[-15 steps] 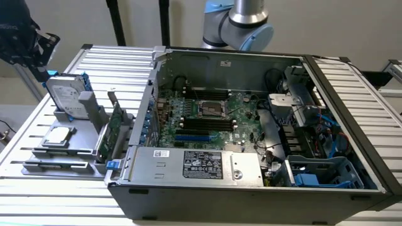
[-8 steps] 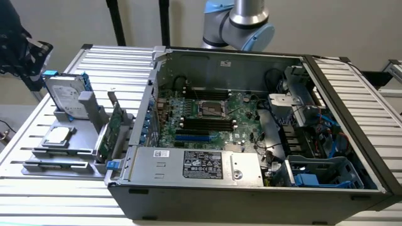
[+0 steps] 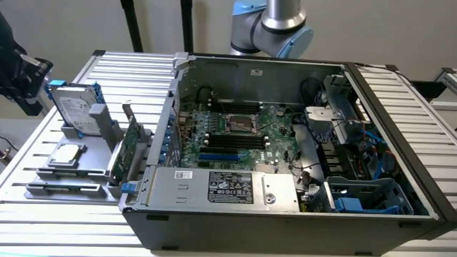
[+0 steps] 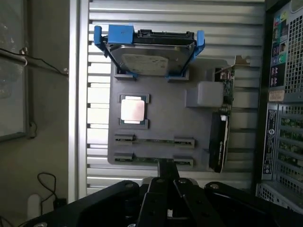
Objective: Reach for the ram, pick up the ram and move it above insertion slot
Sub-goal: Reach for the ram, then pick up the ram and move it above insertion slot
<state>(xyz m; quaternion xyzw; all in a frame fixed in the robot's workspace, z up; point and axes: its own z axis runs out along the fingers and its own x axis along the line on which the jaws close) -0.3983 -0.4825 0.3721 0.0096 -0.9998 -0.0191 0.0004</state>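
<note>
My fingers (image 4: 164,171) are together and empty, lined up on the ram (image 4: 144,160), which sits in the grey tray (image 4: 161,118), held by end clips (image 4: 124,157), presumably leaving its middle free to grasp.

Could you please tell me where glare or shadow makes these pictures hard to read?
Wrist view: the CPU lid is washed out to near white, the ribbed table glares beside the holder, the ram is a thin, dim strip, and the computer case lies in shadow. Exterior view: the table slats at left glare, and the case's interior is darker than the table.
</note>
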